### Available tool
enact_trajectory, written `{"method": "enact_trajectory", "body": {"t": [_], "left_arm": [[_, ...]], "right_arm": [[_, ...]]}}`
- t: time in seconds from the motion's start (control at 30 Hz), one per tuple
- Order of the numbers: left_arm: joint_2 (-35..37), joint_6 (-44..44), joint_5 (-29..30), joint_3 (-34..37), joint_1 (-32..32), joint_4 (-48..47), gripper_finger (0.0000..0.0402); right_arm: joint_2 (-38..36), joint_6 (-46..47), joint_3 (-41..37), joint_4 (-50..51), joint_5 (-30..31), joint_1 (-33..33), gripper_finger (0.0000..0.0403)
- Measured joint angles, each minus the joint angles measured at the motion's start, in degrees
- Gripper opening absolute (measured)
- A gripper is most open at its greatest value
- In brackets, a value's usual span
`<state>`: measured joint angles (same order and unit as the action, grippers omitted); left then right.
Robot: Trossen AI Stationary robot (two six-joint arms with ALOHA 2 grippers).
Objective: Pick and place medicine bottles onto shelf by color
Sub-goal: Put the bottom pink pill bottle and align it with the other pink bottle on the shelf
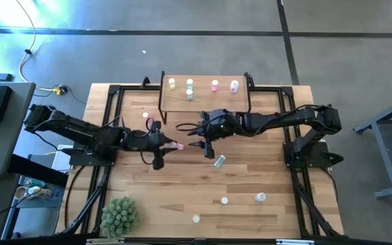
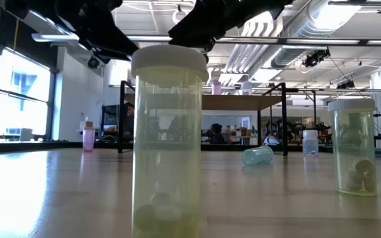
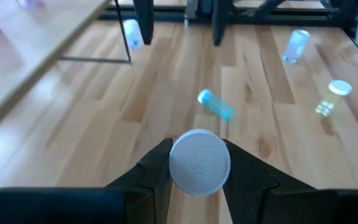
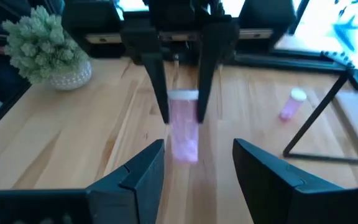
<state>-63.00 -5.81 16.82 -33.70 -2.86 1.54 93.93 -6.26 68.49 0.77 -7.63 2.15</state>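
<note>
Left gripper (image 1: 177,145) mid-table, fingers clamped on a pink bottle (image 1: 178,145) held off the tabletop, base toward the right arm. Right gripper (image 1: 197,139) just beside it, facing it, jaws apart and empty. Shelf (image 1: 205,102) at the far edge carries five bottles, colours hard to read from above. One bottle (image 1: 219,160) lies tipped right of the grippers. Another pink bottle (image 1: 146,116) stands near the shelf's left leg. Three more stand near the front edge. Plant (image 1: 120,216) near left corner.

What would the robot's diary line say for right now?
left gripper: shut on pink bottle | right gripper: open, facing it | shelf: five bottles
</note>
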Motion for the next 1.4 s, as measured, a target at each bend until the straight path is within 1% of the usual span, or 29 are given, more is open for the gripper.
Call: {"method": "enact_trajectory", "body": {"t": [0.13,0.33,0.47,0.53,0.63,0.73,0.9,1.07,1.4], "left_arm": [[0.0,3.3,-0.6,-1.6,2.2,-0.1,0.0108],[0.0,6.5,-4.6,-4.1,5.8,-0.1,0.0108],[0.0,6.7,-4.8,-4.4,7.1,-0.3,0.0108],[0.0,6.7,-4.8,-4.4,7.4,-0.4,0.0108],[0.0,6.7,-4.8,-4.4,7.5,-0.4,0.0108],[0.0,6.7,-4.8,-4.4,7.4,-0.4,0.0108],[-0.3,6.6,-4.8,-4.4,6.5,-0.4,0.0108],[-1.3,6.4,-4.8,-4.4,5.7,-0.4,0.0108],[-2.9,6.5,-4.7,-4.3,5.4,0.1,0.0108]], "right_arm": [[0.0,-0.6,0.9,0.3,0.0,0.8,0.0181],[0.0,-5.1,4.9,0.6,0.3,2.0,0.0181],[0.0,-5.9,8.6,6.6,1.1,2.7,0.0181],[0.0,-6.6,9.9,7.7,1.1,2.8,0.0182],[0.0,-6.7,10.4,8.0,0.9,3.0,0.0193],[0.3,-5.2,9.8,7.7,0.4,3.1,0.0214],[3.2,-4.1,9.0,8.3,0.4,2.4,0.0243],[5.6,-4.0,9.0,8.2,0.3,1.3,0.0245],[7.9,-0.7,9.0,8.4,0.4,0.8,0.0245]]}}
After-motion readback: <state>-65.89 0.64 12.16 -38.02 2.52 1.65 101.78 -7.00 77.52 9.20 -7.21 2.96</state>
